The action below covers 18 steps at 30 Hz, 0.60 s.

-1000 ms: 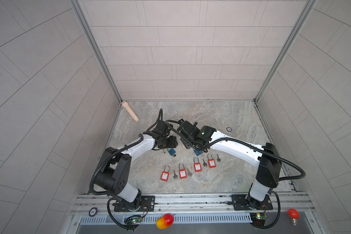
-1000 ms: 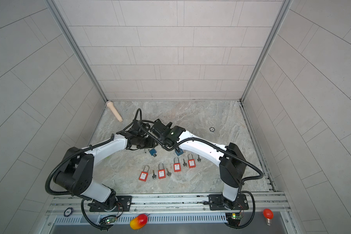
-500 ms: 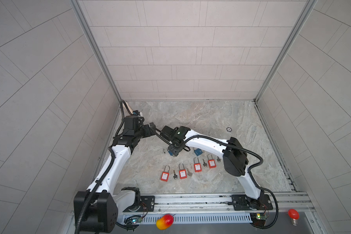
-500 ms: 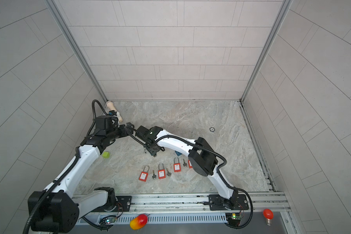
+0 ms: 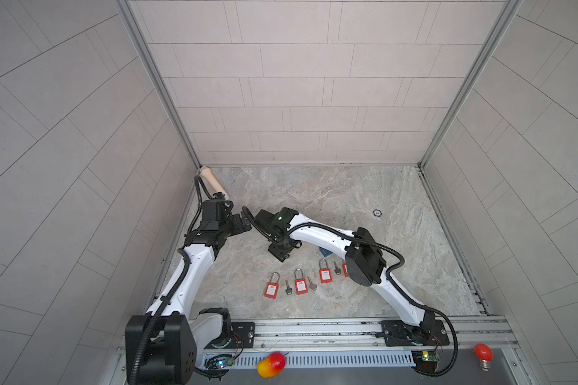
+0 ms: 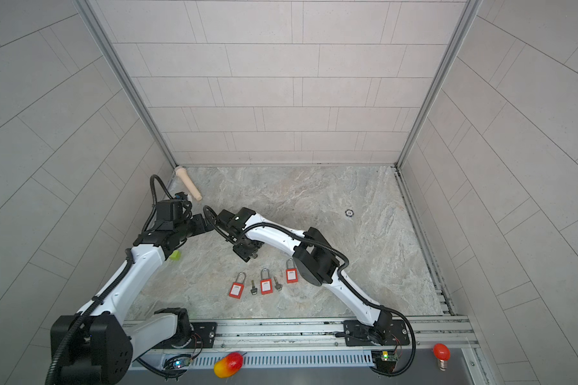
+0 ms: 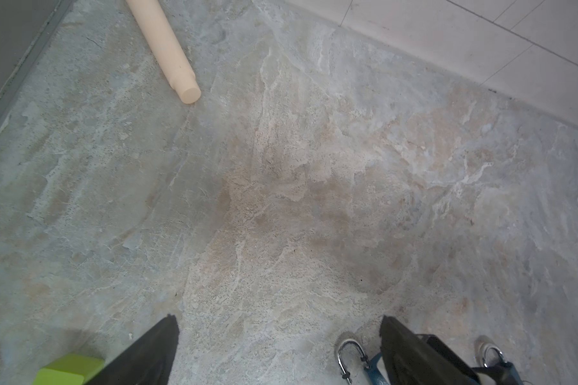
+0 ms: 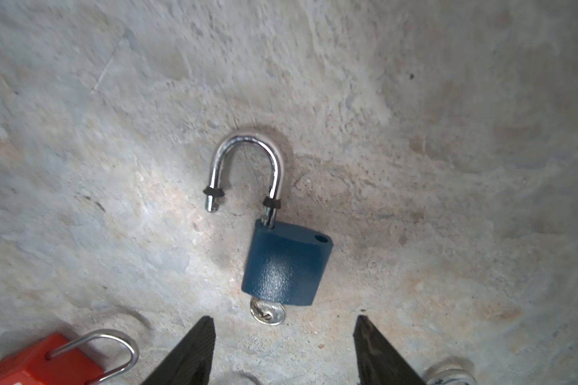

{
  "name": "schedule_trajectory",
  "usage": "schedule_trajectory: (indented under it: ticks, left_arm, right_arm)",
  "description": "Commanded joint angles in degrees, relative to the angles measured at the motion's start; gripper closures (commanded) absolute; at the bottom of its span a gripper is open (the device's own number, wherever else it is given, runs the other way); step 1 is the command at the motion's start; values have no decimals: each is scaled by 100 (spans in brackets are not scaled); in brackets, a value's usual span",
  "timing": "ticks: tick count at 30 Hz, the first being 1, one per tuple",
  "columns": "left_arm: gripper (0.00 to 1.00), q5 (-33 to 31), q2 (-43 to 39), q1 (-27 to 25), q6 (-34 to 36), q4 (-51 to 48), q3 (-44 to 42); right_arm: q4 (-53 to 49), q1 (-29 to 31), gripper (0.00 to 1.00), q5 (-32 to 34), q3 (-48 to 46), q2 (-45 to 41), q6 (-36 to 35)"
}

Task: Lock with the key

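A blue padlock [image 8: 284, 266] lies flat on the stone floor in the right wrist view. Its chrome shackle [image 8: 247, 166] is swung open, with the free end out of the body. A silver key [image 8: 267, 313] sticks out of the bottom of the body. My right gripper [image 8: 285, 320] hangs open just over the key end, holding nothing. In both top views the right gripper [image 5: 281, 255] [image 6: 247, 253] covers the padlock. My left gripper [image 7: 278, 318] [image 5: 244, 224] is open and empty, off to the left, and the padlock's shackle [image 7: 349, 355] shows beside its finger.
Four red padlocks [image 5: 271, 286] [image 5: 301, 283] [image 5: 324, 274] lie in a row nearer the front, with loose keys [image 5: 287, 290] between them. A second blue padlock [image 5: 326, 251] shows under the right arm. A wooden cylinder [image 5: 214, 181], a green block [image 6: 175, 255] and a poker chip [image 5: 377, 212] lie around.
My left gripper has opened, let go at the centre and drawn back to the left. The blue padlock now lies on the floor under my right gripper.
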Motion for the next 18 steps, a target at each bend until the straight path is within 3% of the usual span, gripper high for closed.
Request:
schedule_trajectory:
  ticks: [1,7,13,18]
  left_arm:
    - [0,163,-46,71,-333,403,-106]
    - [0,356,-37,304,-823,571,-156]
    - [0,416,23,330,-788,572,-173]
    - [0,536,53,334,-652,572,-191]
  right_arm:
    - [-470,-33,32,-210,285,276,-233]
    - [-599,-179,32,-357,718,619,-161]
    - [-859,-229,35,-389,1183,1009,-164]
    - [-887,-247,43,-285,1237,1108,-159]
